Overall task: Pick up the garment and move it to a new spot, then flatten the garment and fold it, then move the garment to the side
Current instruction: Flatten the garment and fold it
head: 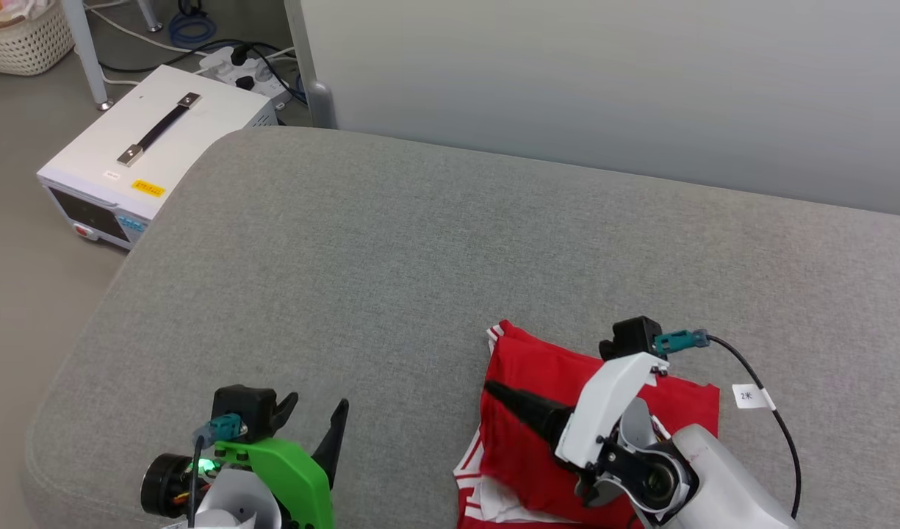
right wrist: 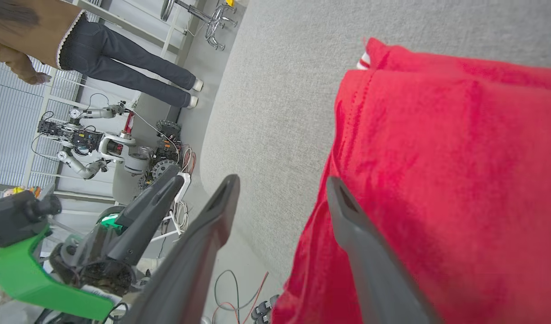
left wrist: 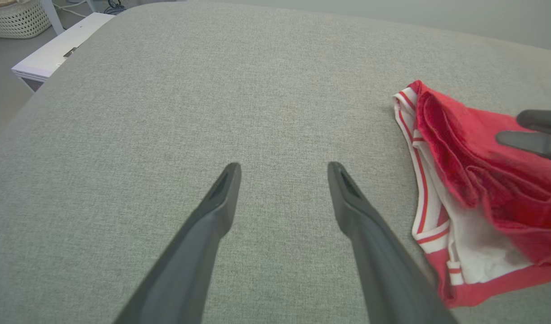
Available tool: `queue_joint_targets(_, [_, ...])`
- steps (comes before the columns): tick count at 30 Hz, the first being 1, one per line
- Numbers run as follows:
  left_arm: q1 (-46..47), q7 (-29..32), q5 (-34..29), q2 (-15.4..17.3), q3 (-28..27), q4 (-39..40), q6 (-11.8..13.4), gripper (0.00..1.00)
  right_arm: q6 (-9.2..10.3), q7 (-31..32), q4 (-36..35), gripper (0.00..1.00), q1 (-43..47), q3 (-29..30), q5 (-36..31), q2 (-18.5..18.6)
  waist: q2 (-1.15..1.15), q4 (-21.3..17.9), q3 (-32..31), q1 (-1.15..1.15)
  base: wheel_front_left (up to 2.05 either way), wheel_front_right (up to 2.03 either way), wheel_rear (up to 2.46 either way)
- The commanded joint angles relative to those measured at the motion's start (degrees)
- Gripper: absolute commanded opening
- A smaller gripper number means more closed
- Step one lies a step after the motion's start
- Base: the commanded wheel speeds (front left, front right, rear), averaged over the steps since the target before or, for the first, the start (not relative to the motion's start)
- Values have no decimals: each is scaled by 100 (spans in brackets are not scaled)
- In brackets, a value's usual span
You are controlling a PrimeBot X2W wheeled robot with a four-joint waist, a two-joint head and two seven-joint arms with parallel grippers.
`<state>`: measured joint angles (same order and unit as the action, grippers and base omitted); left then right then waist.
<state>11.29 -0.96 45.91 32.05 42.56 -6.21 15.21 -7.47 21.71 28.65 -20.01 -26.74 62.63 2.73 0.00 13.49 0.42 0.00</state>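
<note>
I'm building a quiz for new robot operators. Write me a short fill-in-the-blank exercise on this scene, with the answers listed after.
1. The garment is mostly ___ in colour.
2. It lies on a ___ cushion.
3. The left gripper is ___, holding nothing.
4. The white box beside the cushion has a ___ handle on top.
Missing words: red; grey; open; black.
</note>
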Motion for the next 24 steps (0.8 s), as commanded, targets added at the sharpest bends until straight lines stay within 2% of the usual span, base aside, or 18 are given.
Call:
queue_joint_targets(1, [37, -13, 41, 10, -12, 17, 29, 100, -2, -50, -68, 100, -125, -81, 119, 15, 0, -43, -31, 0, 0, 0, 0])
queue_joint_targets(4, [34, -36, 49, 22, -31, 34, 42, 100, -2, -55, -108, 100, -208, -182, 275, 15, 0, -116, -73, 0, 0, 0, 0])
queue_joint_targets(8, [17, -140, 52, 21, -67, 69, 46, 100, -2, -125, -160, 100, -407, -41, 35, 15, 0, -227, -119, 0, 0, 0, 0])
queue_joint_targets(12, [7, -346, 44, -19, -125, 125, 35, 100, -2, -236, -275, 100, -574, 423, -920, 61, 0, -349, -152, 0, 0, 0, 0])
queue_joint_targets(16, [38, -691, 25, -102, -249, 185, 27, 100, -2, -438, -981, 100, -509, 671, -2163, 557, 0, -464, -147, 0, 0, 0, 0])
queue_joint_targets(19, [85, -973, -48, -150, -323, 195, 4, 100, -2, -707, -1606, 100, -281, 756, -2934, 1103, 0, -550, -128, 0, 0, 0, 0])
queue_joint_targets(24, [147, -1282, -225, -267, -471, 208, -52, 100, -2, -1307, -2292, 100, 286, 1187, -3504, 1647, 0, -670, -89, 0, 0, 0, 0])
